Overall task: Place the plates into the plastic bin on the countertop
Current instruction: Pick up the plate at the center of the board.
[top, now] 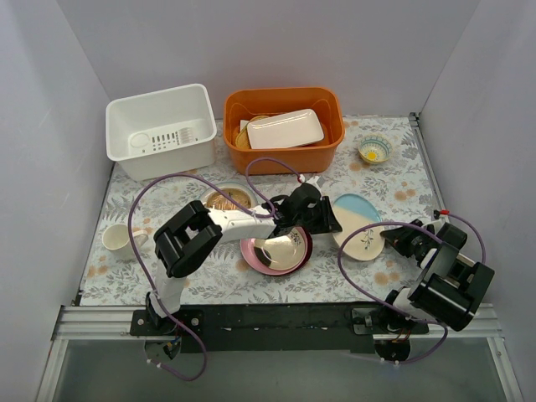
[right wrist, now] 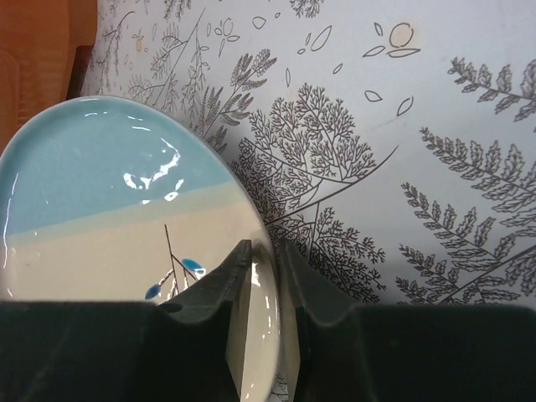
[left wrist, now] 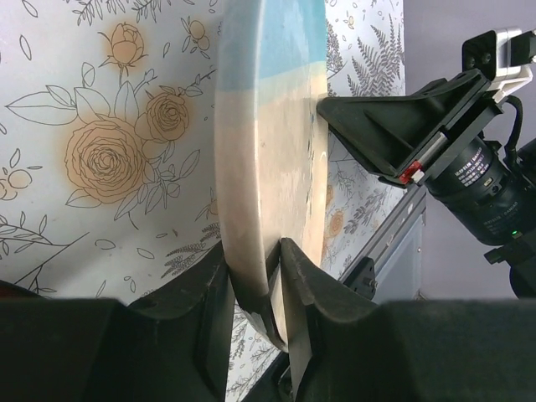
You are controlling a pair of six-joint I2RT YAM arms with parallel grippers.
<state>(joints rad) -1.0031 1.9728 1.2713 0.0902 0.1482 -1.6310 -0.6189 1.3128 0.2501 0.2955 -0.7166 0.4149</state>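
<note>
**A:** From above, where was the plate?

**B:** The blue-and-cream plate [top: 360,228] was at the right of the counter [top: 402,180], well apart from the white bin [top: 159,134] in the far left corner. The left jaws were at its left edge, with that arm stretched over a pink plate [top: 276,253]. The right jaws were at its right edge. A brown plate [top: 228,199] lay behind the arm, and an orange tub [top: 283,138] stood just beside the bin.

**A:** And the left wrist camera?

**B:** The left jaws were closed on the rim, one finger on each face, with the plate seen edge-on. The right jaws were against the opposite edge.

**A:** The right wrist camera?

**B:** The right jaws were drawn in narrow with the rim between them. They looked shut on it.

**A:** So how should this step go?

**B:** I judged it a two-arm hold on one glazed, slippery plate. The right jaws should let go only once the left pinch sits well past the rim, and they should open straight off so the plate doesn't twist. The left arm is on the bin's side, so it should do the carrying. It should lift clear of the pink plate and the orange tub, then lower the plate into the bin rather than drop it.

**A:** Any writing?

**B:** Only small white print on a black lens [left wrist: 481,180] in the left wrist view, too small to read. The plate had a painted twig with blue leaves and no maker's mark in sight.
</note>
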